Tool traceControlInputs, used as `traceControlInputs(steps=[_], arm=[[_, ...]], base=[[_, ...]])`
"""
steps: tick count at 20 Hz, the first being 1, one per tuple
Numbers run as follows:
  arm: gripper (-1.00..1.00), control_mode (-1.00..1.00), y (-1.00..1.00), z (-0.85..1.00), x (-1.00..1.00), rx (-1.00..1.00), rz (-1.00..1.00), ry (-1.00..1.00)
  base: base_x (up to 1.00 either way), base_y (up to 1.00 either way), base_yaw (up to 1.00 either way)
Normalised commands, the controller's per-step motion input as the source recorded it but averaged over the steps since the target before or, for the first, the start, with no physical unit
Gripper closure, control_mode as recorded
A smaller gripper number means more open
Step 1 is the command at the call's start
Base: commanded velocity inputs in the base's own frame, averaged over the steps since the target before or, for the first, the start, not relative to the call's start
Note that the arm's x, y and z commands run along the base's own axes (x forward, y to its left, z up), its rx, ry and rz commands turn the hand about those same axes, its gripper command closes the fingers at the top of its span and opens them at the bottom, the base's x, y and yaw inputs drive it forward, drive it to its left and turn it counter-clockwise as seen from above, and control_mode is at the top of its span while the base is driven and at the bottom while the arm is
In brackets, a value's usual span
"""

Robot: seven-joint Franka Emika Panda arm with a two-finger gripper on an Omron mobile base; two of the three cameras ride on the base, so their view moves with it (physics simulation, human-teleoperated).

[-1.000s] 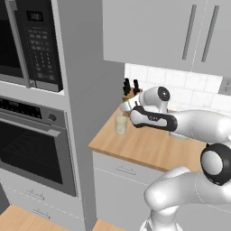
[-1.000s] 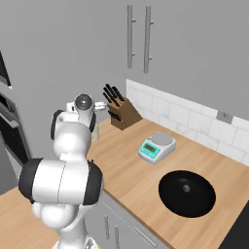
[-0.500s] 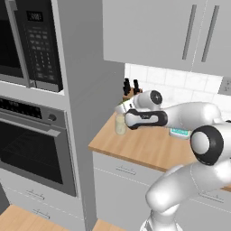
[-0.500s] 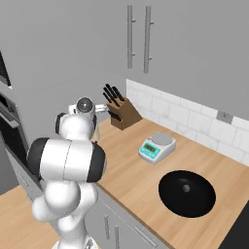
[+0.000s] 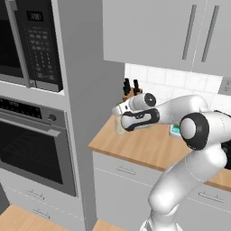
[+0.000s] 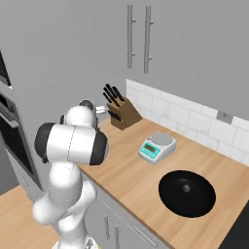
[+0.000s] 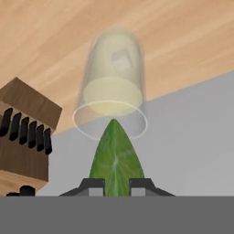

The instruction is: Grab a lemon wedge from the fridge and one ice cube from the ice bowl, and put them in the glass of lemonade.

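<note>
My gripper (image 7: pixel 116 185) is shut on the lemon wedge (image 7: pixel 116 157), a yellow-green piece pinched between the fingertips. The wedge's tip hangs just over the rim of the glass of lemonade (image 7: pixel 109 91), which holds pale liquid and a small ice cube (image 7: pixel 121 59). In the left base view the gripper (image 5: pixel 119 111) hovers above the glass (image 5: pixel 119 127) at the counter's left end. The fridge and the ice bowl are out of view.
A wooden knife block (image 7: pixel 25 132) stands close beside the glass, against the backsplash (image 6: pixel 121 114). A white-and-teal scale (image 6: pixel 156 147) and a black round pan (image 6: pixel 187 192) sit further right. The grey oven column (image 5: pixel 81 113) walls the counter's left end.
The hand has shifted left along the counter with the lemon wedge and now sits over the glass. The elbow has swung forward. The jaws stay shut.
</note>
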Motion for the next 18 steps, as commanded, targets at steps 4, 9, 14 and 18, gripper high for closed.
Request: traceControlInputs(steps=[4, 9, 14, 18], arm=[[1.00, -1.00, -0.04, -0.24, 0.10, 0.00, 0.01, 0.00], [1.00, -1.00, -0.01, -0.21, 0.26, 0.00, 0.01, 0.00], [1.00, -1.00, -0.01, -0.08, 0.26, 0.00, 0.00, 0.00], [1.00, -1.00, -0.28, 0.00, 0.00, 0.00, 0.00, 0.00]], base=[[0.00, 0.00, 0.00], [0.00, 0.00, 0.00], [0.00, 0.00, 0.00], [0.00, 0.00, 0.00]])
